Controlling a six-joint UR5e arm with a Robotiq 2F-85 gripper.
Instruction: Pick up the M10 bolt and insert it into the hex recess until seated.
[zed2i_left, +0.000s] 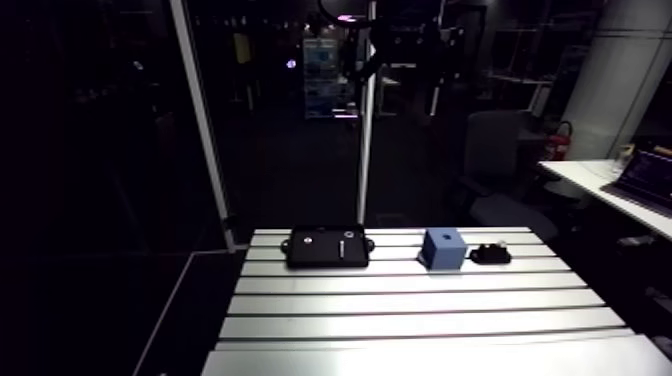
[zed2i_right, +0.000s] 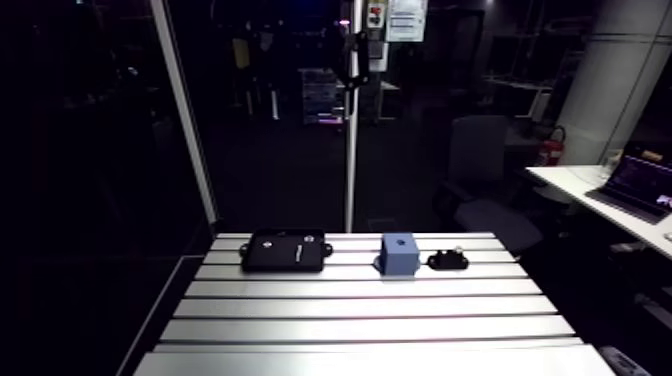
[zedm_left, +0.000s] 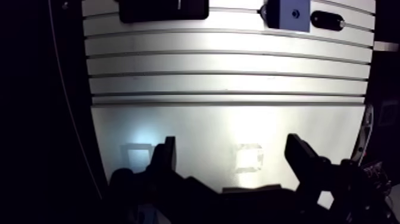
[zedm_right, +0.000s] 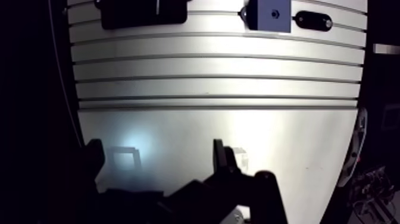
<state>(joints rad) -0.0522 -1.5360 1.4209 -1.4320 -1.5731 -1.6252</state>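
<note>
- We judge that nothing of the task is done yet: the gripper (zedm_left: 232, 143) hangs over the near part of the table (zed2i_left: 400, 310), fingers spread wide with nothing between them
- The M10 bolt (zed2i_right: 457, 250) shows only as a pale spot on a small black holder (zed2i_left: 491, 254) at the far right
- Just left of the holder stands the blue block (zed2i_left: 443, 248), and we take the dark hole in its top for the hex recess (zedm_right: 274, 12)
- Reaching, grasping, carrying and seating are all left
- A flat black case (zed2i_left: 327, 247) lies far left, apart from the block
- Only bare slotted table separates the gripper from the far row, so the approach looks open; the block crowds the bolt's left side, and the far edge is near
</note>
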